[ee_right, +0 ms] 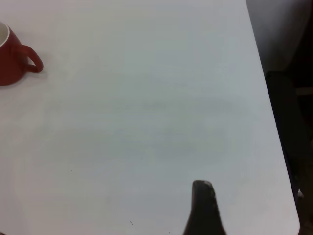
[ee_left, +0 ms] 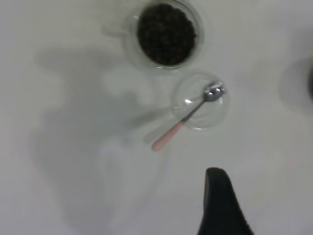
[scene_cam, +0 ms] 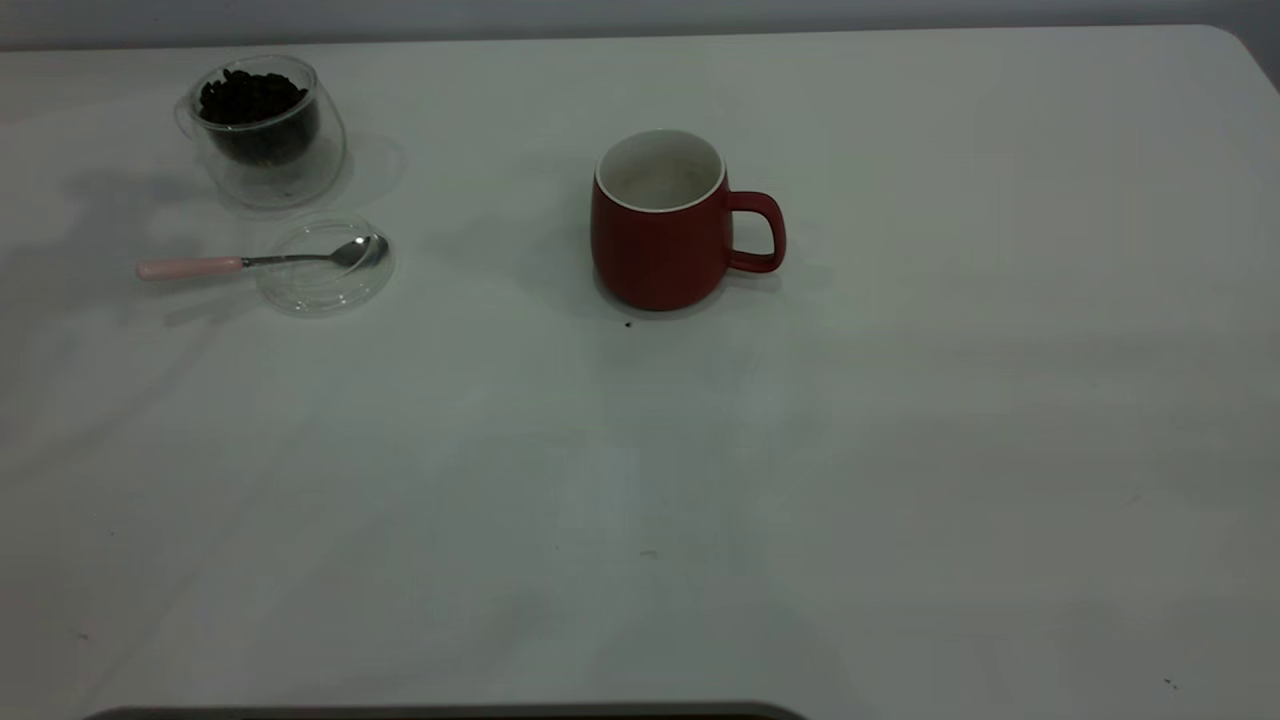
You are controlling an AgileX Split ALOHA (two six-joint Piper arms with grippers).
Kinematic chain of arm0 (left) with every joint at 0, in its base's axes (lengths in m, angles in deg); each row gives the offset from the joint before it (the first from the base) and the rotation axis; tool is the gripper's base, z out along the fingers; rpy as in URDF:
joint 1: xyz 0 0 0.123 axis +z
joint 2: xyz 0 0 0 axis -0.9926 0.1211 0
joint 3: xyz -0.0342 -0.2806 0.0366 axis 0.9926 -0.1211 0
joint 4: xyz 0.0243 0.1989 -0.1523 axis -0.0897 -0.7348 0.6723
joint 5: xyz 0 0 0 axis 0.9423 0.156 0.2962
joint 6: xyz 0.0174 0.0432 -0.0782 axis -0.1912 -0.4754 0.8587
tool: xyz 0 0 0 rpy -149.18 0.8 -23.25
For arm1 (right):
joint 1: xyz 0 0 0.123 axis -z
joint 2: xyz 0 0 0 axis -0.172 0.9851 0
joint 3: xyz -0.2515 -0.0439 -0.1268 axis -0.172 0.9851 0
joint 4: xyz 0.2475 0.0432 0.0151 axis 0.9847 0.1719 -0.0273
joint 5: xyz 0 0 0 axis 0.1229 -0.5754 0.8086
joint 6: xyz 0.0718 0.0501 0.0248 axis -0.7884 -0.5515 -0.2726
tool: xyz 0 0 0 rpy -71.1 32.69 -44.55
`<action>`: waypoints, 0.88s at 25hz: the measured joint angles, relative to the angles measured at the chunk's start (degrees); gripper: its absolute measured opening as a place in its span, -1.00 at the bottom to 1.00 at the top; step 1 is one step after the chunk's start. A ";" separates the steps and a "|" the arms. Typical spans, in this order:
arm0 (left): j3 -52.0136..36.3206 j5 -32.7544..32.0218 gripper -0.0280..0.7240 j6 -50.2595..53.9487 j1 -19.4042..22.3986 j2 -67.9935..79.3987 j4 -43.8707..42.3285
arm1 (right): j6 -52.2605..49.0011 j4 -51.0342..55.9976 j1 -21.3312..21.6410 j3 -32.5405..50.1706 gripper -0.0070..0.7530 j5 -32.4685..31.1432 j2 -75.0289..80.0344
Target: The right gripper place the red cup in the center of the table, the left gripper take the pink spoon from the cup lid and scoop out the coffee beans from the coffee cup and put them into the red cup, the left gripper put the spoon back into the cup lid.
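Note:
The red cup [scene_cam: 660, 235] stands upright near the middle of the white table [scene_cam: 700, 480], handle to the right; its inside looks empty. It also shows in the right wrist view [ee_right: 12, 61]. The coffee cup [scene_cam: 290, 165] with coffee beans [scene_cam: 250, 100] stands at the far left. The cup lid [scene_cam: 320, 290] lies just in front of it, with the pink spoon [scene_cam: 250, 262] resting bowl-on-lid, handle pointing left. In the left wrist view, my left gripper [ee_left: 217, 196] hovers apart from the spoon [ee_left: 183, 120], lid [ee_left: 210, 115], cup [ee_left: 128, 44] and beans [ee_left: 166, 32]. My right gripper [ee_right: 203, 205] is far from the mug, over bare table.
The table's right edge and rounded corner [ee_right: 274, 147] are close to my right gripper, with dark floor beyond. A tiny dark speck [scene_cam: 628, 324] lies in front of the red cup. A dark strip [scene_cam: 450, 712] runs along the near table edge.

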 joint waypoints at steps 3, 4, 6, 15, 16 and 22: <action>0.00 0.00 0.42 5.45 -0.27 -3.45 -1.72 | 0.00 0.00 0.00 0.00 0.57 0.00 0.00; 0.00 0.00 0.42 6.60 -0.27 -4.90 -1.97 | 0.00 0.00 0.00 0.00 0.57 0.00 0.00; -0.80 0.00 0.42 7.67 -0.27 -7.97 -2.02 | 0.00 0.00 0.00 0.00 0.57 0.00 0.00; -22.86 0.00 0.42 8.02 -0.27 -34.32 -2.03 | 0.00 0.00 0.00 0.00 0.57 0.00 0.00; -25.78 0.00 0.42 8.02 -0.27 -38.08 -2.03 | 0.00 0.00 0.00 0.00 0.57 0.00 0.00; -40.66 0.00 0.42 8.02 -1.78 -59.76 -2.03 | 0.00 0.00 0.00 0.00 0.57 0.00 0.00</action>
